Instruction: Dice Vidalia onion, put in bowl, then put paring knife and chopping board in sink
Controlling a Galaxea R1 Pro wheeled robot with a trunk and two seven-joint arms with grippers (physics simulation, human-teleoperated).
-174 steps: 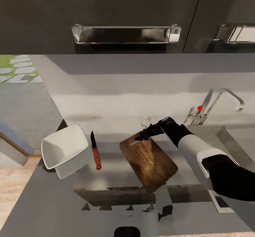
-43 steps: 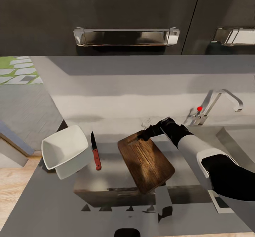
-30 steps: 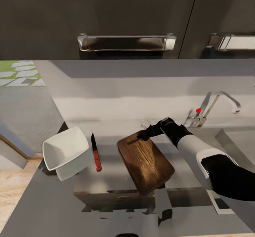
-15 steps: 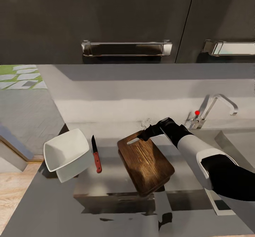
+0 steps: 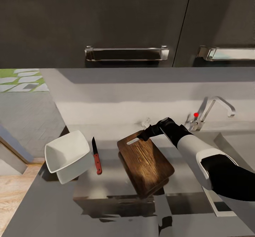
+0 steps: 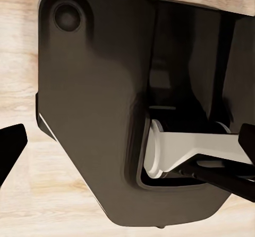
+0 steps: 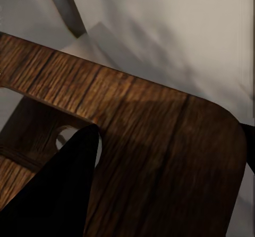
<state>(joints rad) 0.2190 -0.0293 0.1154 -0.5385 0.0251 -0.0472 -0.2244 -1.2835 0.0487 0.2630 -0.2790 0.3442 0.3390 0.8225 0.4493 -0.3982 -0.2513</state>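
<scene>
**Right hand grips the chopping board's handle end**

The right hand point(image 5: 144, 134) is closed on the slotted end of the chopping board point(image 5: 147, 163), one dark finger point(image 7: 58, 189) lying against the wood. The board is tilted, its far end raised off the grey desk point(image 5: 46, 205). One paring knife point(image 5: 96, 155) lies left of the board, and one white bowl point(image 5: 66, 154) just left of it. The tap point(image 5: 209, 110) stands behind the arm, and the sink point(image 5: 235, 146) is cut off at the right edge. The left hand is open and empty.
</scene>
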